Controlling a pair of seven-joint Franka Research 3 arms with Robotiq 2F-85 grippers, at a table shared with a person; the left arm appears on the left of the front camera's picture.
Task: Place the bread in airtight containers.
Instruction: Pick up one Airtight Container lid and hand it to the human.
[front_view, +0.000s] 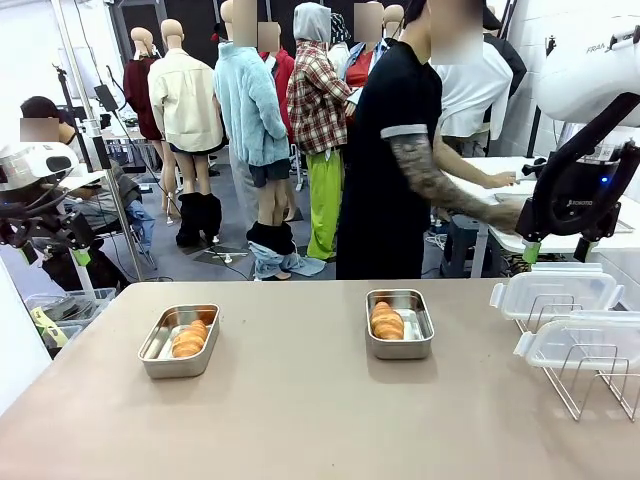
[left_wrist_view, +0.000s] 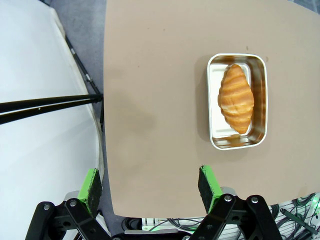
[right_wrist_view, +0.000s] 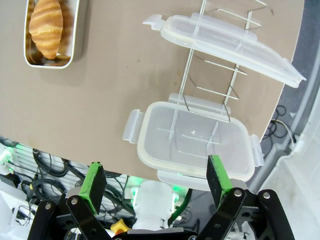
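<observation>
I see each of the 2 croissants lying inside its own steel tin, and both tins stand uncovered on the table (front_view: 300, 420). The near croissant (front_view: 386, 321) is in the near tin (front_view: 418, 325), a little to the left of the wire rack (front_view: 590, 385). The far croissant (front_view: 190, 338) is in the far tin (front_view: 158, 345), well apart from the rack, beyond the near tin.

On the rack itself rest a clear lid (front_view: 555, 292) and a second lid (front_view: 585, 340), one beside the other. The right gripper (right_wrist_view: 155, 180) hangs above the rack, over the second lid, with its fingers spread wide and nothing between them. The left gripper (left_wrist_view: 150, 182) is the farthest from the rack, above the table edge past the far tin. It is also spread wide and empty. A person (front_view: 390, 170) stands beyond the table, left of the rack.
</observation>
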